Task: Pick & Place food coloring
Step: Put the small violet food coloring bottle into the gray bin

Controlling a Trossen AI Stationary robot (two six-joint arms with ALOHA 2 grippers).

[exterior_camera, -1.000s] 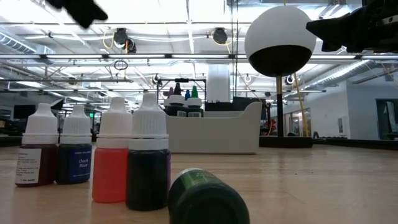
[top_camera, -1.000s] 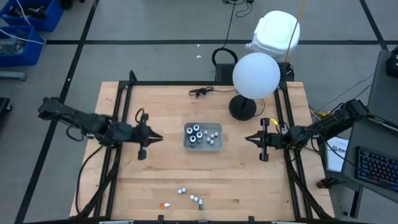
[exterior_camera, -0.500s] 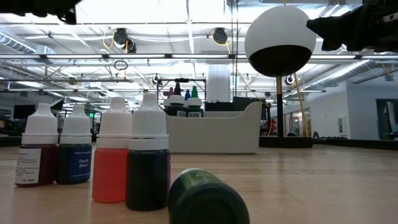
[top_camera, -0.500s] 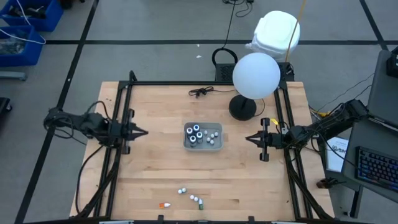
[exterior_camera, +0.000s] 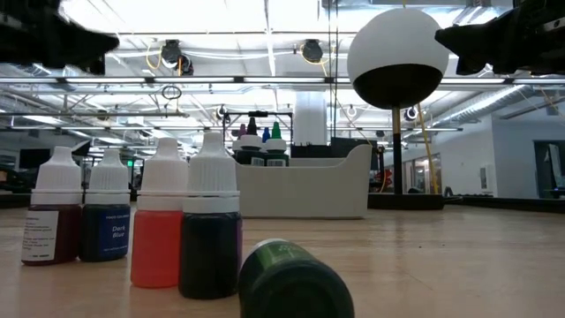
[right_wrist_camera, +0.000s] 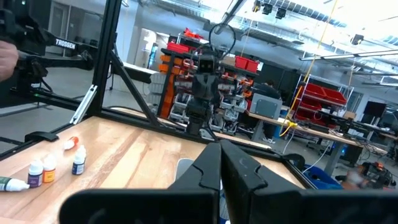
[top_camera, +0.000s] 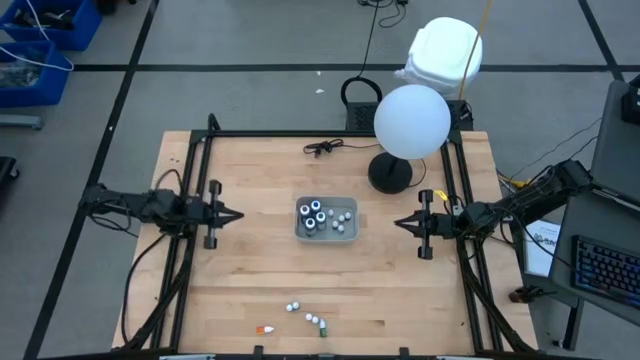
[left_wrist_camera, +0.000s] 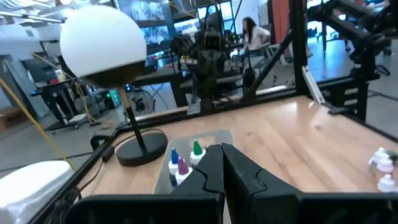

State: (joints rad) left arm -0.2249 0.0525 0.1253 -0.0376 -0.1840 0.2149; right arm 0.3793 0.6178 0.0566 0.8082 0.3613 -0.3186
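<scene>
Left gripper [top_camera: 233, 214] and right gripper [top_camera: 402, 224], both closed and empty, flank the tray [top_camera: 327, 234] holding food coloring [top_camera: 316, 216].

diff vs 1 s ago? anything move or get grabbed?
Left end effector pulled back from near the grey tray toward the table's left edge, shut and empty. Nothing was grabbed or released. Right end effector kept its place, shut. Bottles in the tray and the loose bottles at the front edge did not move.
</scene>
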